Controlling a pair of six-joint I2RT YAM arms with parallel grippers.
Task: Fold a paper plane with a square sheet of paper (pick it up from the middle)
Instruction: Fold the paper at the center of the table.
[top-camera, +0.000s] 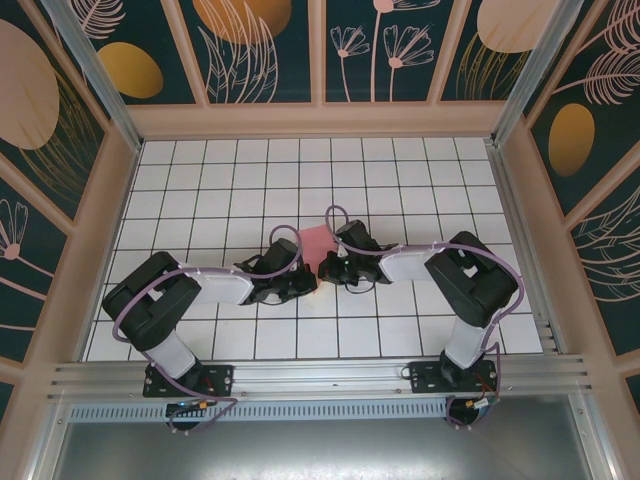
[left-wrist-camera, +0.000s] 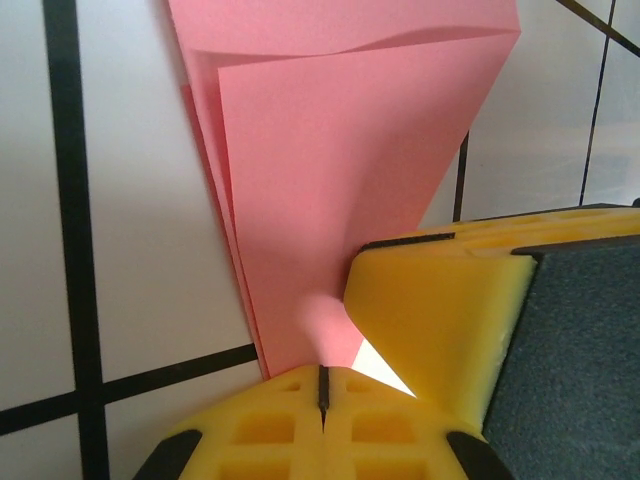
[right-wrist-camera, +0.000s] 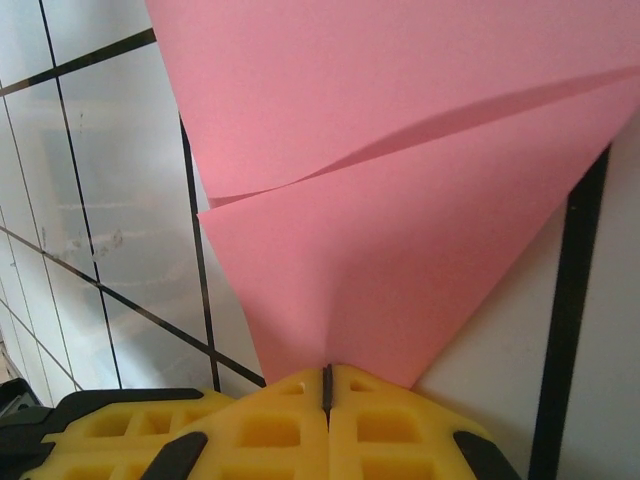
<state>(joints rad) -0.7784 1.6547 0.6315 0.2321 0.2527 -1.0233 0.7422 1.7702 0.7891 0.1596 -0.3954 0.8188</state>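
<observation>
The square sheet of paper (top-camera: 313, 243) is pink-red and lies folded on the tiled table as a wedge tapering toward me, with layered flaps. In the left wrist view the paper (left-wrist-camera: 340, 180) narrows down to my left gripper (left-wrist-camera: 325, 385), whose yellow jaws are closed together at its tip. A yellow finger of the right gripper (left-wrist-camera: 440, 320) rests on the paper's right edge there. In the right wrist view my right gripper (right-wrist-camera: 326, 375) is shut, its tips covering the narrow end of the paper (right-wrist-camera: 400, 250) in line with a faint centre crease. From above, left gripper (top-camera: 308, 278) and right gripper (top-camera: 328, 268) meet at the wedge's near end.
White tiles with black grid lines (top-camera: 300, 180) stretch toward the back wall. Wooden side walls (top-camera: 105, 215) border the table left and right. An aluminium rail (top-camera: 320, 375) runs along the near edge by the arm bases.
</observation>
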